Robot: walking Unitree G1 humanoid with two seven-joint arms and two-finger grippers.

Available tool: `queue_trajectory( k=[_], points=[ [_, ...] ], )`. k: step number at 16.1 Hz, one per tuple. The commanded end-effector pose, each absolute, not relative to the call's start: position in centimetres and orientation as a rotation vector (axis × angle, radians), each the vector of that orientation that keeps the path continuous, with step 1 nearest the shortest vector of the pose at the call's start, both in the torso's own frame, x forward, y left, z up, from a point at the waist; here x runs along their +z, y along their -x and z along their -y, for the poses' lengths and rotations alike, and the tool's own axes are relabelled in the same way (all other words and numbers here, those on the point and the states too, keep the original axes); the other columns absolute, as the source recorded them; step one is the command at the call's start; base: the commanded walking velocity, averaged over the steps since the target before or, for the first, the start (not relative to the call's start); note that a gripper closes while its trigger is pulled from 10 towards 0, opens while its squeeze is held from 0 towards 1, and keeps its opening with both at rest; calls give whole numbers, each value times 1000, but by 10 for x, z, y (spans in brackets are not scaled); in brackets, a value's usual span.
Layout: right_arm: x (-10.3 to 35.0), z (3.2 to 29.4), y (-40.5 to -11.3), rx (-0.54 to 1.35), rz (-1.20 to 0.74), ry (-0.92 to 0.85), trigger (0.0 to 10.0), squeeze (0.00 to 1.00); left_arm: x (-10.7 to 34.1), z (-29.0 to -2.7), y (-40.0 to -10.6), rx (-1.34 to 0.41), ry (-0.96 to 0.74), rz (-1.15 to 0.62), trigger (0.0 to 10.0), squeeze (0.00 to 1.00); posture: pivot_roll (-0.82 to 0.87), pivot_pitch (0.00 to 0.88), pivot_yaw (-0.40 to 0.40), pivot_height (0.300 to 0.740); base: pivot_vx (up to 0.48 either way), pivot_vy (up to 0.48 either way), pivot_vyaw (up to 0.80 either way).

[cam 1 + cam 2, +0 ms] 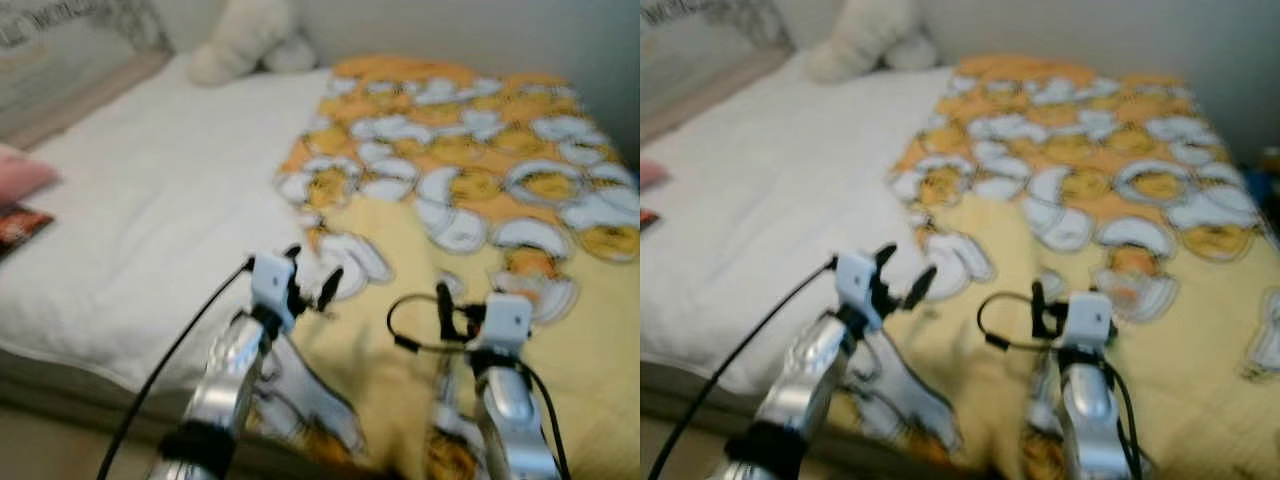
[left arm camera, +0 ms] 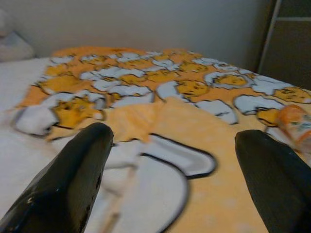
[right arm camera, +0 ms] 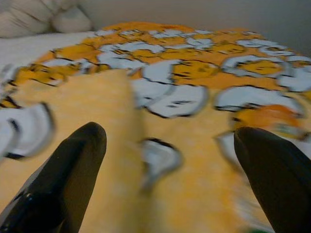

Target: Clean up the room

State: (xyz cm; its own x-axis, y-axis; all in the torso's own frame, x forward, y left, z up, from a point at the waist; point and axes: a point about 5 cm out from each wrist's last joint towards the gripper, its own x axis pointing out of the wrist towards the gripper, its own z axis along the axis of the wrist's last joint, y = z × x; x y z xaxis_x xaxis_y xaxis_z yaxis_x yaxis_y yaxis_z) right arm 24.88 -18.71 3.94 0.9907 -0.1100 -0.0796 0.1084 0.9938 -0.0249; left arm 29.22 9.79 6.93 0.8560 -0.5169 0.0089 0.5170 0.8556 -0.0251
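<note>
A yellow and orange blanket [image 1: 470, 170] with a white egg pattern covers the right half of a bed with a white sheet [image 1: 150, 200]. Its near left edge is folded and rumpled [image 2: 146, 131]. Both arms reach forward over the blanket's near end. My left gripper [image 1: 312, 275] hovers at the blanket's left edge, open and holding nothing [image 2: 174, 136]. Over the yellow part to its right, my right gripper [image 1: 460, 300] is also open and empty [image 3: 170, 133]. A blurred orange and white object [image 2: 296, 121] lies on the blanket just beyond my right gripper.
White pillows or a plush [image 1: 245, 35] lie at the head of the bed by the wall. A pink item [image 1: 20, 175] and a dark red flat item [image 1: 20, 225] sit at the sheet's left edge. A dark shelf unit [image 2: 286, 43] stands beyond the bed.
</note>
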Motion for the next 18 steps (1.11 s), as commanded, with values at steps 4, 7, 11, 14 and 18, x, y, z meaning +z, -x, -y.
queue_trajectory(
  k=[4,7,11,14,18],
  points=[
    [40,189,-246,-89,-87,27,10000,0,56,-115,-295,-434,19,-86,10000,0,-27,0,5,740,0,0,-748],
    [42,187,-247,-74,-86,30,10000,0,58,-113,-298,-402,-26,-69,10000,0,-26,0,-6,740,0,0,-750],
    [40,185,-243,-73,-94,30,10000,0,67,-123,-315,-329,-76,-60,10000,0,-38,0,9,740,0,0,-752],
    [39,182,-238,-77,-80,33,10000,0,67,-119,-321,-324,-128,-78,10000,0,-41,0,16,740,0,0,-713],
    [37,164,-221,-46,-92,19,10000,0,73,-64,-343,-358,-136,-190,10000,1000,-110,0,44,740,0,0,0]
  ],
)
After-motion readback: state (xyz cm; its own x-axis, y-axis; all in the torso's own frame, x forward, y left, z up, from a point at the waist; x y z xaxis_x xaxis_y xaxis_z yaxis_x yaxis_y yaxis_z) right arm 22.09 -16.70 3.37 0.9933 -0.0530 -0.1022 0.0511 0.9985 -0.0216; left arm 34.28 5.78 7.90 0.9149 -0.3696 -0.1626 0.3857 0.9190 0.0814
